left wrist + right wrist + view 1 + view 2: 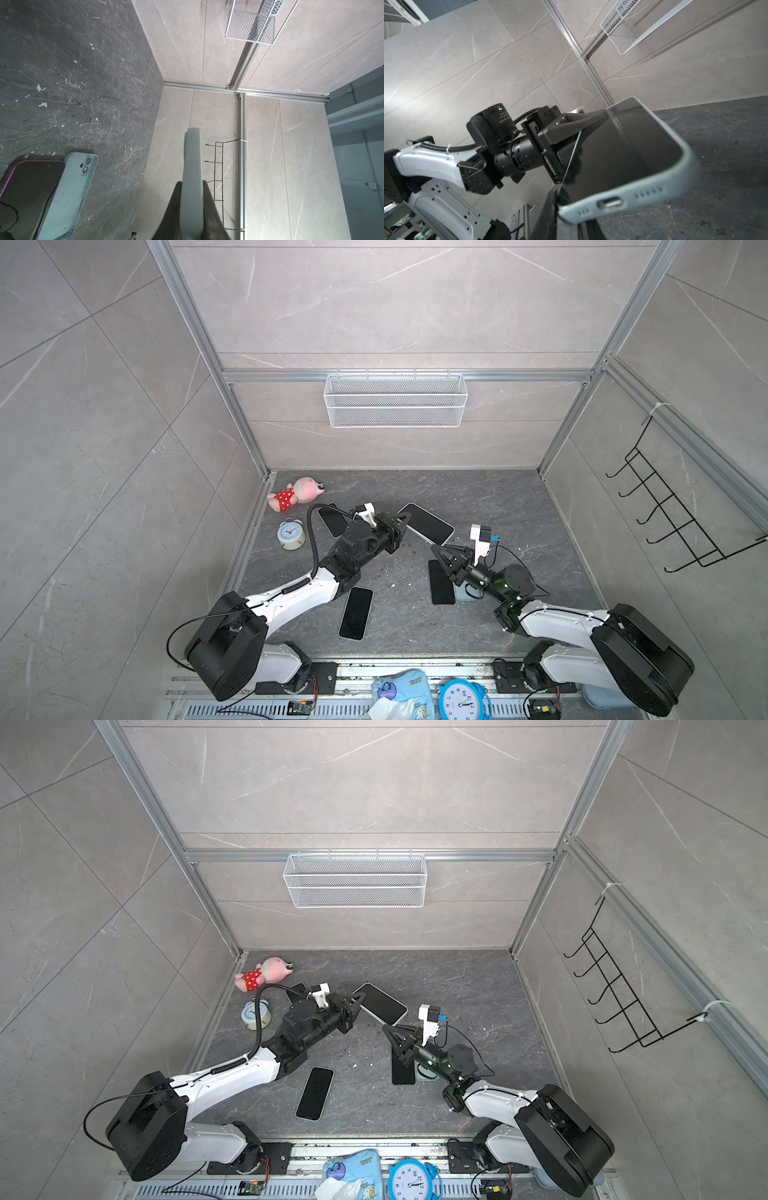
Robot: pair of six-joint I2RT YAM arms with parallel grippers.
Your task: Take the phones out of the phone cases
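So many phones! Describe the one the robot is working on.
Start at the hanging white wire basket and drop to the dark floor below. The phone there sits in a pale grey-green case, pinched by the left gripper. It alone is lifted off the floor; the others lie flat.

— What carries everything?
— A dark grey veined surface [498,506]; white flecks [392,585] dot it mid-frame in both top views.
— And on it?
— Upper left, a pink plush toy [295,494] on its side; below that, a small alarm clock [291,534]; lower centre, a black phone [356,613], screen up; right of it, a purple-rimmed phone [440,585]; a pale blue phone [68,193], back up, just beside.
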